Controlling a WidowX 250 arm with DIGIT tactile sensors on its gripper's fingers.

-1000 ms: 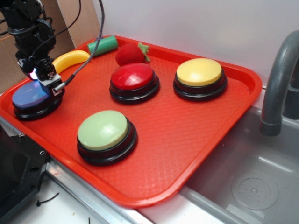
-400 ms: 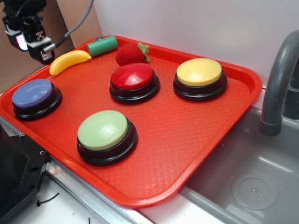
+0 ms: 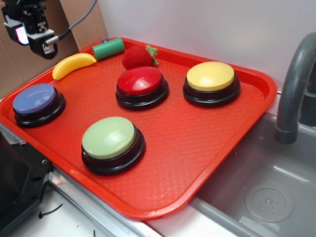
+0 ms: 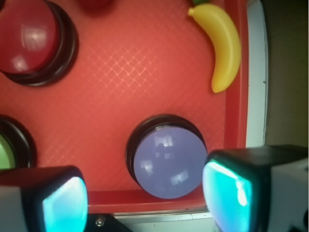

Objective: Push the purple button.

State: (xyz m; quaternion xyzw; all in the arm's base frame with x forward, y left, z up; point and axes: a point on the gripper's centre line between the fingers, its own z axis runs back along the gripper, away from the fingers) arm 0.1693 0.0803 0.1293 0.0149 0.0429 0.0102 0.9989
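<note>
One red tray [image 3: 207, 163] is seen spread below and to the right of the gripper [image 3: 29, 30], with a grey sink basin [image 3: 261, 192] and one grey faucet [image 3: 296, 89] far off to the right of it. Four large round push buttons on black bases are counted on the tray: the purple button [image 3: 33, 98], the green button [image 3: 108, 137], the red button [image 3: 139, 81] and the yellow button [image 3: 210, 75]. The purple button is placed at the tray's left corner, directly beneath the raised gripper and well apart from it; in the wrist view the purple button [image 4: 169, 162] is framed between the two fingers [image 4: 231, 193], which are held spread with the cap showing in the gap and nothing gripped. Three smaller toys are counted along the tray's far edge: one yellow banana [image 3: 73, 64] nearest below the gripper, one green cylinder [image 3: 108, 48] to its right, and one red strawberry [image 3: 139, 57] further right. In the wrist view the red button [image 4: 29, 38] and the green button [image 4: 6, 152] are cut off by the frame edges, the banana [image 4: 223, 46] is seen whole, and the strawberry is reduced to a sliver at the top. In the exterior view the gripper is cropped by the upper left corner, but its fingers are clear to make out there.
</note>
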